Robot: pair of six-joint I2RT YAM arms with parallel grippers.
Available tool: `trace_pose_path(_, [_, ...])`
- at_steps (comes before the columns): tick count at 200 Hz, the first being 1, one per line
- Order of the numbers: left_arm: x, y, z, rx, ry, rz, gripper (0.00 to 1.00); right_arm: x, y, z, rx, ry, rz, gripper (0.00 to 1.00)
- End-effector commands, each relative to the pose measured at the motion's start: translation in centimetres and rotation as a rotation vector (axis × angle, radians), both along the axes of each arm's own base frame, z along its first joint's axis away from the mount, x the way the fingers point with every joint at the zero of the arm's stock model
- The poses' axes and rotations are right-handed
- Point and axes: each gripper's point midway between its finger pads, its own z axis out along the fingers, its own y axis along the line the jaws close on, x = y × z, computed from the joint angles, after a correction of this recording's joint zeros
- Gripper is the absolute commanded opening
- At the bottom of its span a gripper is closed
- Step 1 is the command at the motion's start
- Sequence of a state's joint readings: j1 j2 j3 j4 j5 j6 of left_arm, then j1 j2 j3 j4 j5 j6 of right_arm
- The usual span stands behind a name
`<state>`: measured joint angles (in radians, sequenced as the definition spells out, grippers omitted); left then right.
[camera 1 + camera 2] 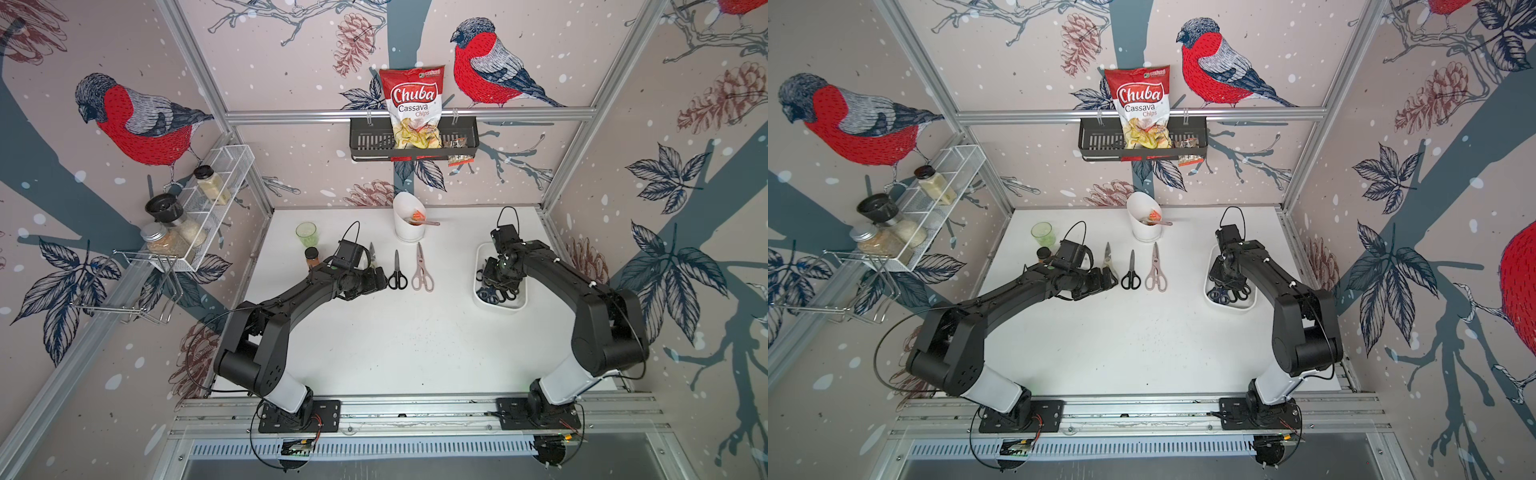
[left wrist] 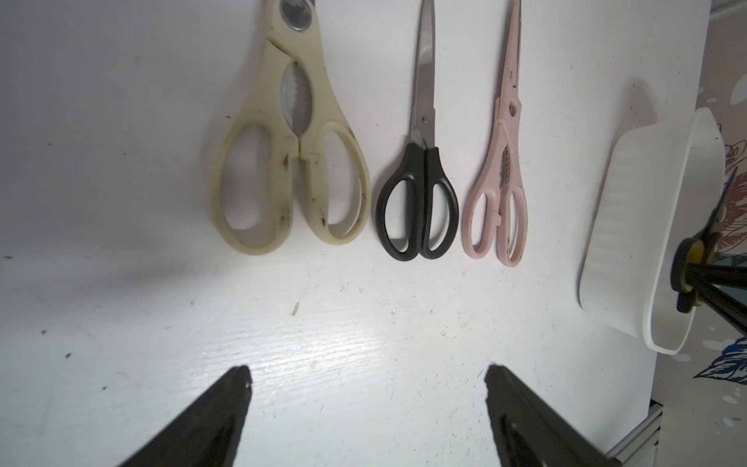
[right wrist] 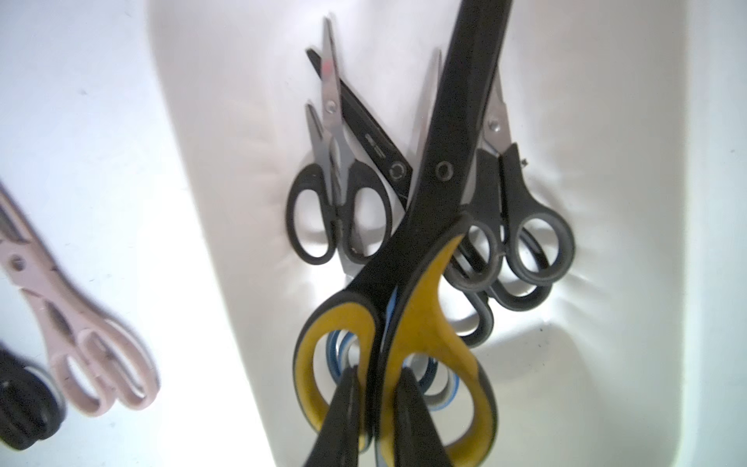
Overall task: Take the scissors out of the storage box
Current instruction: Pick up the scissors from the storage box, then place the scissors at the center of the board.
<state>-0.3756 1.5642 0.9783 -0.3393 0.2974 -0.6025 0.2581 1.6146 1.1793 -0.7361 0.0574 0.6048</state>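
green cup [image 1: 306,233]: stands at 10 o'clock on the table [image 1: 395,353], apart from the work
left claw [image 2: 367,374]: wide open and empty, low over the table at about 11 o'clock from the middle, facing the handles of the row; I judge it is parked on the side where pairs are laid down
cream scissors [image 2: 291,141]: first in the row, flat, blades to 12 o'clock and handles to 6; the left arm partly hides it in both top views
black scissors [image 2: 418,202]: just beside the cream pair, same direction, and I see no touching
pink scissors [image 2: 499,194]: third in the row, near 12 o'clock; the parallel order keeps free room at 3 o'clock of it, probably for the next pair
white holder [image 1: 409,220]: upright behind the row at 12 o'clock, not the box of this task
storage box [image 1: 500,307]: at 2 o'clock, close to the table's right edge
other pairs [image 3: 339,210]: several, with black, grey and blue handles, lie crossed on the box floor
right claw [image 3: 378,374]: narrow, closed on the yellow-black scissors [image 3: 420,315], one finger through each handle loop, pinching the bars between
reason of grip: the handles are thick and away from the blades, so I think it is the safest place to hold
height: in the left wrist view this pair seems above the rim; if its tip touches the others I cannot tell
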Motion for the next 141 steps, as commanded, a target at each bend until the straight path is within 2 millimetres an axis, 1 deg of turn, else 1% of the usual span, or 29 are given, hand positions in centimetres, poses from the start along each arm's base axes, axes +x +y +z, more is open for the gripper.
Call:
trace_pose_path(1, [0.9,-0.1,0.7,-0.056,-0.012,0.016,0.94,0.3,1.3,1.9,0.02,-0.049,0.08,0.0])
trace_pose_path(30, [1.4,0.9,1.2,-0.067,-0.018,0.045,0.94,0.7,4.9,3.2,0.046,-0.082,0.206,0.0])
trace_pose_path(51, [1.4,1.7,1.7,-0.057,-0.03,0.065,0.94,0.7,8.5,3.5,0.056,-0.092,0.317,0.0])
trace_pose_path(71, [1.0,2.6,1.9,-0.045,-0.038,0.084,0.95,0.3,11.9,2.9,0.061,-0.08,0.419,0.0])
trace_pose_path(95, [0.2,3.9,2.2,-0.028,-0.048,0.114,0.95,0.0,15.0,1.4,0.068,-0.042,0.525,0.0])
trace_pose_path(106, [-0.2,4.5,2.3,-0.023,-0.055,0.129,0.95,-0.1,15.9,0.5,0.073,-0.024,0.568,0.0])
trace_pose_path(118, [-0.7,5.1,2.2,-0.019,-0.055,0.145,0.95,0.0,16.2,-0.5,0.068,-0.007,0.603,0.0])
trace_pose_path(141, [-1.6,6.1,2.2,-0.015,-0.055,0.171,0.95,0.7,15.3,-2.1,0.012,0.004,0.639,0.0])
